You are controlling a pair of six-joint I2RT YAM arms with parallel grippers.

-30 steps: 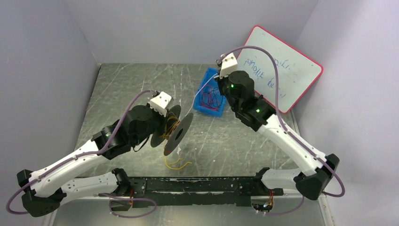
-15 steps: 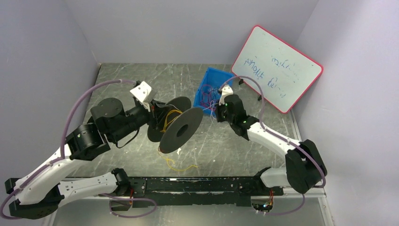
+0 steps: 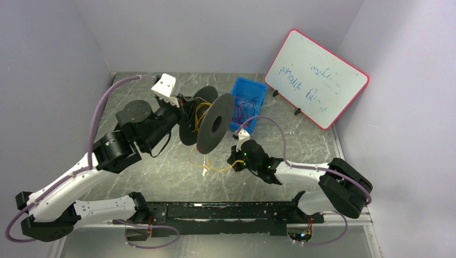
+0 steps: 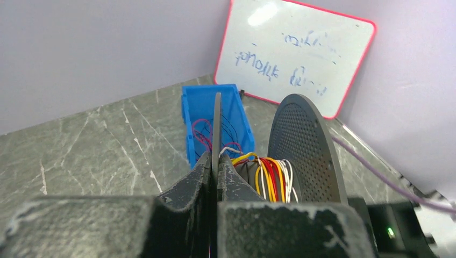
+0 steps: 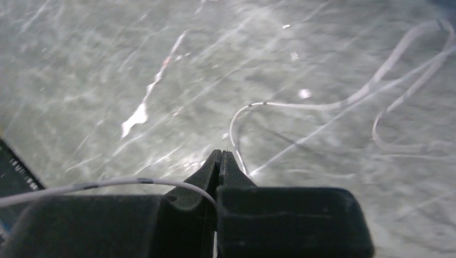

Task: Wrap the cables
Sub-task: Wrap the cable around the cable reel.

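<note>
**Both hands clamped; board writing unreadable**

My left hand is raised over the bench. It is closed tight on the rim of a black spool, with the near disc's edge pinched between the fingers. The cables are wound round the spool's core just right of that hand, in yellow, orange, red and white turns between the two discs. A yellow strand hangs below the spool and loops on the bench towards my right hand.

Behind the spool stands a blue bin with more red and dark wires inside.

My right hand is low over the bench, fingers pressed together. A thin pale wire crosses its left finger and runs into the seam, so it looks pinched there.

Far right, a red-framed whiteboard leans on the wall. It has blue handwriting that I can't read.
</note>
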